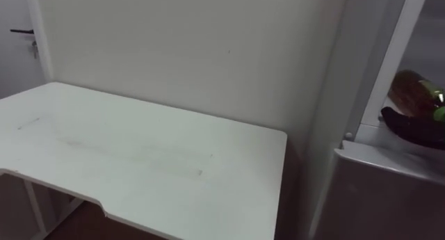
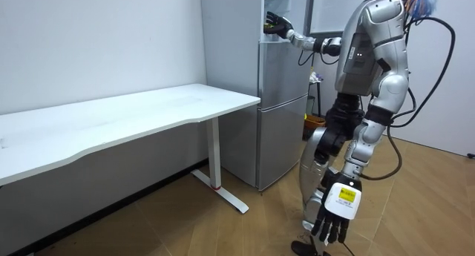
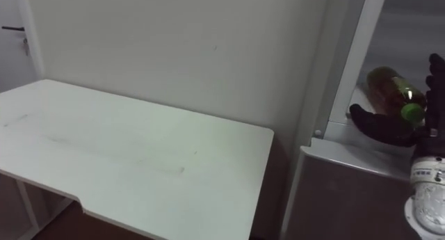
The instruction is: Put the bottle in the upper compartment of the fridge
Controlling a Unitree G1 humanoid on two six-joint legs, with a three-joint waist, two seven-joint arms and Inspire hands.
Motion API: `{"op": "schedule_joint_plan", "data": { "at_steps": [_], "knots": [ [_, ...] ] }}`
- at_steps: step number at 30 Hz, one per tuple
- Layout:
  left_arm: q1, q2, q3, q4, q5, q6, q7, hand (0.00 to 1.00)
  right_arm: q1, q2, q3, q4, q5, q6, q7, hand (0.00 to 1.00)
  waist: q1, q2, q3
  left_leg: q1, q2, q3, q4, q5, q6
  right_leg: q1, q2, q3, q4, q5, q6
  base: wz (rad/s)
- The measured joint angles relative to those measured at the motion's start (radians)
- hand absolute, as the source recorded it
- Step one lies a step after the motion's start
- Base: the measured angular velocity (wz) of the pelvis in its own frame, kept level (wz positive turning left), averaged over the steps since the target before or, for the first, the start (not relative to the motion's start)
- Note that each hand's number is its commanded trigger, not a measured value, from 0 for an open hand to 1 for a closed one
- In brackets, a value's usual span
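An amber bottle (image 3: 389,87) with a green cap lies on its side on the shelf of the open upper fridge (image 3: 334,139), cap end pointing right. My right hand (image 3: 381,126) reaches into that compartment. Its thumb stretches along the shelf in front of the bottle and its fingers (image 3: 435,73) stand straight beyond the cap, so the hand is open with the bottle's neck between them. From the room view I stand facing the fridge (image 2: 282,100) with the right arm raised to it. My left hand (image 2: 332,225) hangs open by my leg.
A white table (image 1: 139,156) stands against the wall just left of the fridge, its right edge close to the fridge's side. A door with a dark handle (image 1: 21,31) shows at the far left. Wooden floor (image 2: 415,211) lies behind me.
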Motion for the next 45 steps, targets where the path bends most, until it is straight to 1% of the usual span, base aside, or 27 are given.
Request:
{"op": "schedule_joint_plan", "data": {
  "at_steps": [1,2,5,6,7,9,11,12,13,14,15,16,20,22,25,27,28,32,33,34,36,38,40,41,42,43,45],
  "knots": [
    [0.0,0.0,0.003,0.0,0.002,-0.002,-0.007,0.0,0.014,0.001,-0.001,-0.024,-0.007,0.005,-0.013,0.0,-0.001,0.001,-0.0029,0.001,0.0,0.002,-0.003,0.0,0.0,0.0,0.0,0.001,0.0,0.001,0.0,0.0],
    [0.0,0.0,0.003,0.002,0.002,-0.005,-0.008,0.0,0.022,0.004,-0.004,-0.039,-0.009,0.008,-0.018,0.0,-0.003,0.001,-0.0039,0.002,0.0,0.002,-0.005,0.0,0.0,0.001,0.001,0.001,0.0,0.001,0.0,0.0],
    [0.001,-0.001,0.0,0.007,0.002,-0.008,-0.009,0.0,0.069,0.029,-0.01,-0.132,-0.011,0.024,-0.047,0.0,-0.009,-0.001,-0.0061,0.018,0.0,0.002,-0.021,0.001,-0.001,0.01,0.003,0.002,-0.001,0.0,0.0,-0.03],
    [-0.002,-0.004,-0.001,0.016,0.002,-0.008,-0.009,0.0,0.092,0.044,-0.009,-0.172,-0.018,0.027,-0.062,0.0,-0.014,-0.001,-0.0062,0.024,0.0,0.002,-0.027,0.001,-0.001,0.015,0.002,-0.001,-0.002,0.0,0.001,0.0],
    [-0.008,-0.008,-0.004,0.033,0.002,-0.008,-0.009,0.0,0.111,0.065,-0.009,-0.21,-0.027,0.034,-0.072,0.0,-0.023,0.002,-0.004,0.032,-0.001,0.003,-0.033,0.001,-0.001,0.02,0.002,-0.001,-0.003,-0.002,0.003,0.0],
    [-0.012,-0.013,-0.014,0.047,0.001,-0.006,-0.009,0.0,0.136,0.086,-0.009,-0.255,-0.034,0.041,-0.086,0.0,-0.033,0.007,-0.0025,0.039,-0.002,0.004,-0.036,0.0,0.0,0.023,0.001,0.002,-0.003,-0.005,0.005,-0.02],
    [-0.015,-0.02,-0.017,0.047,0.001,-0.006,-0.009,0.0,0.147,0.097,-0.011,-0.282,-0.037,0.042,-0.097,0.0,-0.043,0.01,0.0007,0.042,-0.003,0.008,-0.04,0.0,0.0,0.022,0.001,0.009,-0.002,-0.006,0.006,-0.07],
    [-0.015,-0.029,-0.017,0.048,0.002,-0.007,-0.008,0.0,0.148,0.11,-0.012,-0.307,-0.038,0.042,-0.106,0.0,-0.049,0.015,0.003,0.047,-0.003,0.014,-0.044,0.0,0.0,0.022,0.002,0.016,-0.001,-0.006,0.007,-0.18],
    [-0.015,-0.039,-0.016,0.049,0.006,-0.007,-0.008,0.0,0.15,0.116,-0.012,-0.339,-0.042,0.042,-0.115,0.0,-0.051,0.02,0.0022,0.054,-0.003,0.025,-0.051,0.0,0.0,0.021,0.002,0.027,-0.001,-0.007,0.008,-0.21],
    [-0.015,-0.044,-0.016,0.052,0.007,-0.008,-0.008,0.0,0.15,0.117,-0.012,-0.352,-0.042,0.042,-0.118,0.0,-0.052,0.024,0.001,0.055,-0.002,0.028,-0.053,0.0,0.0,0.021,0.002,0.03,-0.001,-0.007,0.008,-0.17],
    [-0.015,-0.051,-0.017,0.052,0.007,-0.008,-0.009,0.0,0.153,0.118,-0.013,-0.383,-0.043,0.041,-0.132,0.0,-0.06,0.027,-0.0018,0.057,-0.003,0.028,-0.055,0.0,0.001,0.02,0.002,0.031,-0.001,-0.007,0.009,-0.08],
    [-0.016,-0.052,-0.02,0.052,0.006,-0.011,-0.009,0.0,0.163,0.118,-0.02,-0.416,-0.044,0.04,-0.143,0.0,-0.066,0.029,-0.0023,0.058,-0.003,0.03,-0.058,0.0,0.001,0.016,0.002,0.032,0.0,-0.008,0.009,-0.04],
    [-0.016,-0.053,-0.02,0.054,0.006,-0.018,-0.008,0.0,0.181,0.118,-0.041,-0.479,-0.044,0.04,-0.155,0.0,-0.085,0.026,-0.0038,0.064,-0.002,0.036,-0.068,0.001,-0.001,0.009,0.004,0.039,0.003,-0.012,0.008,-0.06],
    [-0.016,-0.054,-0.022,0.052,0.006,-0.029,-0.003,0.0,0.188,0.117,-0.052,-0.503,-0.043,0.039,-0.172,0.0,-0.094,0.02,-0.0044,0.069,-0.001,0.043,-0.068,0.001,-0.001,0.01,0.006,0.048,0.001,-0.012,0.008,-0.09],
    [-0.018,-0.054,-0.022,0.052,0.007,-0.047,-0.003,0.0,0.189,0.117,-0.06,-0.555,-0.046,0.038,-0.178,0.0,-0.116,0.013,-0.0015,0.071,-0.001,0.045,-0.069,0.001,-0.001,0.012,0.007,0.052,0.0,-0.012,0.008,-0.03],
    [-0.025,-0.052,-0.022,0.052,0.007,-0.055,-0.004,0.0,0.203,0.117,-0.069,-0.601,-0.046,0.024,-0.178,0.0,-0.119,0.01,-0.0002,0.072,0.0,0.05,-0.07,0.0,-0.001,0.007,0.01,0.062,0.0,-0.012,0.008,-0.1],
    [-0.032,-0.052,-0.022,0.052,0.007,-0.062,-0.004,0.0,0.216,0.117,-0.076,-0.629,-0.046,0.013,-0.177,0.0,-0.118,0.011,0.0021,0.072,0.0,0.052,-0.071,0.0,-0.002,0.007,0.012,0.07,0.0,-0.012,0.008,-0.11],
    [-0.042,-0.051,-0.022,0.057,0.007,-0.078,-0.003,0.0,0.264,0.118,-0.088,-0.72,-0.043,-0.007,-0.175,0.0,-0.119,0.008,0.002,0.075,0.003,0.06,-0.073,-0.003,-0.004,0.006,0.016,0.081,0.0,-0.012,0.007,-0.1],
    [-0.049,-0.051,-0.021,0.073,0.008,-0.079,-0.003,0.0,0.274,0.118,-0.091,-0.733,-0.042,-0.01,-0.166,0.0,-0.12,0.01,0.0027,0.083,0.003,0.064,-0.076,-0.003,-0.004,0.005,0.017,0.084,0.0,-0.012,0.007,-0.14],
    [-0.052,-0.051,-0.021,0.083,0.008,-0.079,-0.003,0.0,0.287,0.118,-0.1,-0.743,-0.032,-0.01,-0.151,0.0,-0.12,0.011,0.0027,0.089,0.004,0.078,-0.08,-0.003,-0.004,0.005,0.018,0.093,-0.001,-0.012,0.007,-0.17],
    [-0.05,-0.051,-0.021,0.087,0.007,-0.079,-0.004,0.0,0.308,0.118,-0.12,-0.758,-0.004,-0.011,-0.128,0.0,-0.121,0.012,0.0025,0.091,0.005,0.086,-0.083,-0.003,-0.004,0.003,0.02,0.106,-0.001,-0.012,0.007,-0.15],
    [-0.047,-0.051,-0.022,0.089,0.007,-0.079,-0.004,0.0,0.326,0.12,-0.13,-0.784,0.06,-0.01,-0.109,0.0,-0.135,0.012,0.0022,0.091,0.005,0.086,-0.085,-0.003,-0.004,0.003,0.019,0.107,-0.001,-0.011,0.007,-0.04],
    [-0.048,-0.051,-0.022,0.099,0.008,-0.087,-0.004,0.0,0.347,0.121,-0.137,-0.83,0.177,-0.014,-0.048,0.0,-0.148,0.016,0.0007,0.092,0.005,0.088,-0.085,-0.003,-0.003,0.007,0.02,0.109,0.0,-0.011,0.007,-0.02],
    [-0.048,-0.051,-0.022,0.104,0.008,-0.092,-0.004,0.0,0.349,0.121,-0.137,-0.836,0.208,-0.015,-0.028,0.0,-0.151,0.017,0.0006,0.094,0.005,0.09,-0.085,-0.003,-0.003,0.008,0.02,0.111,0.0,-0.01,0.007,-0.09],
    [-0.049,-0.05,-0.023,0.114,0.008,-0.1,-0.004,0.0,0.358,0.121,-0.137,-0.841,0.263,-0.016,0.016,0.0,-0.157,0.021,0.0002,0.097,0.008,0.105,-0.085,-0.004,-0.003,0.009,0.02,0.111,0.0,-0.008,0.006,-0.12],
    [-0.049,-0.051,-0.023,0.12,0.009,-0.103,-0.004,0.0,0.366,0.122,-0.137,-0.844,0.297,-0.016,0.041,0.0,-0.158,0.024,-0.0014,0.098,0.009,0.109,-0.085,-0.005,-0.003,0.009,0.02,0.11,0.0,-0.008,0.005,-0.14],
    [-0.048,-0.051,-0.024,0.126,0.031,-0.104,-0.01,0.0,0.396,0.137,-0.138,-0.846,0.45,-0.013,0.139,0.0,-0.165,0.032,-0.0026,0.097,0.01,0.111,-0.085,-0.007,-0.003,0.007,0.02,0.113,0.0,-0.007,0.005,-0.07]
  ]
}}
